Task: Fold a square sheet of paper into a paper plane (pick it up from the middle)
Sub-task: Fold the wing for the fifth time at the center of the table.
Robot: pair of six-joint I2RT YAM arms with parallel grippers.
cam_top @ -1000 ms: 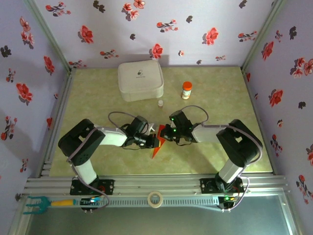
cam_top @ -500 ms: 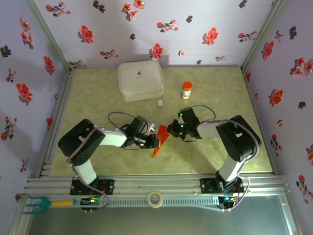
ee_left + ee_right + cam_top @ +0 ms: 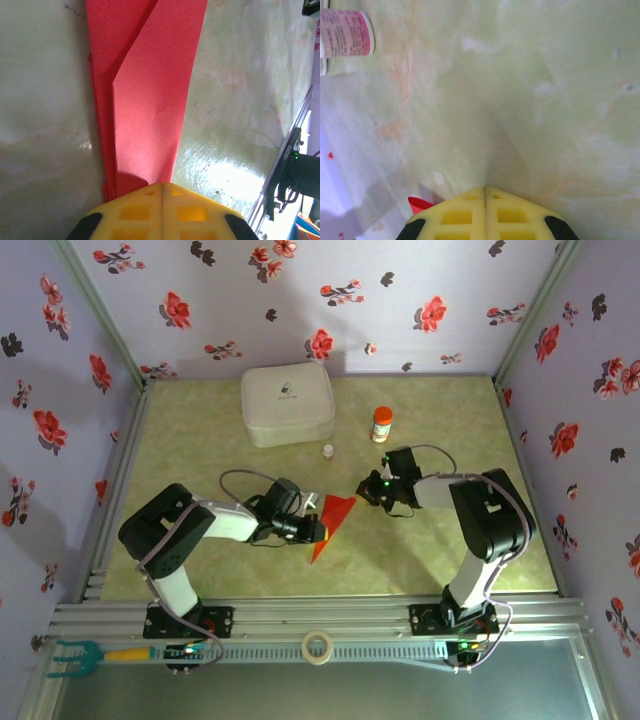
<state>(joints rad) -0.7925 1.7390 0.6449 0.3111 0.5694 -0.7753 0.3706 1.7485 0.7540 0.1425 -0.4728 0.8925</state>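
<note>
Paper comes first: the paper plane (image 3: 333,520) lies on the table (image 3: 200,440) well in front of the white case (image 3: 287,405), just off the case's right front corner. It is already creased into a narrow red dart, with its broad end toward the case and its point away from it. In the left wrist view, overlapping layers and one long slanted fold show, and the sheet lies nearly flat.

The left gripper (image 3: 312,530) sits on the side of the plane that falls in front of the case's middle. Its jaws are closed and its yellow tips are against the paper's edge. I cannot tell whether a layer is nipped between them or only pressed down. The right gripper (image 3: 368,490) is nearer the case than the plane's broad end and just apart from it. Its jaws are closed on nothing.

I judge the plane to be very light and thin. It is probably floppy across the wings, stiffer along the stacked creases, and likely to skate on this glossy surface. A hard or off-centre pinch would probably crumple a wing or spring a fold open. The safest hold looks to be the centre ridge at mid-length, where the layers are thickest.

An orange-capped bottle (image 3: 381,425) stands just right of the case, and a small vial just in front of the case's right front corner.
</note>
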